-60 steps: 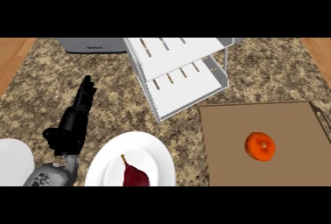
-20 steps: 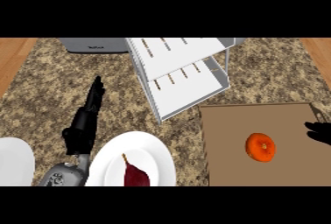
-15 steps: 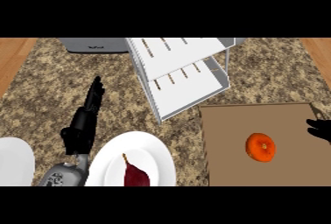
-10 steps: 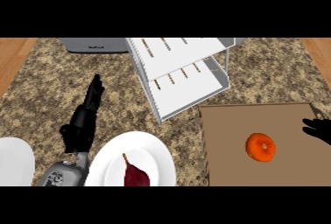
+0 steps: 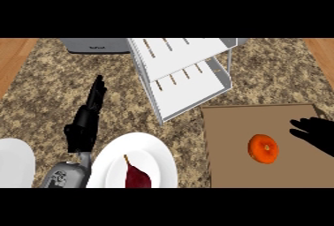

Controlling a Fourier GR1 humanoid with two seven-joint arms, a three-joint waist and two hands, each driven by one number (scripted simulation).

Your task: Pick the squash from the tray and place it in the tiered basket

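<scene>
Looking steeply down from my head, I see the orange squash (image 5: 263,148) lying on the brown tray (image 5: 228,132) at the right of the speckled stone counter (image 5: 39,97). It sits a little left of the tray's middle, apart from every edge, and nothing touches it.

My right hand (image 5: 317,134) enters from the view's right edge and lies over the tray's right part. Its fingers are spread and fairly straight, pointing left toward the squash; they hold nothing, and a strip of bare tray separates the nearest fingertip from the squash.

My left hand (image 5: 85,126) shows at the left, over the counter, with my grey forearm (image 5: 64,176) coming up from the lower edge. Its fingers are straight and close together, pointing away from me, and they hold nothing.

Just beside that hand, to its right, stands a white plate (image 5: 140,154) carrying a dark red pear-shaped fruit (image 5: 135,175) with a thin stem. A second white plate (image 5: 14,163) is cut off by the left edge.

The white tiered basket (image 5: 186,73) stands at the top centre, behind the tray's far left corner; its two slotted shelves appear tilted in this view. A grey appliance (image 5: 96,45) sits at the counter's far edge, left of the basket.
</scene>
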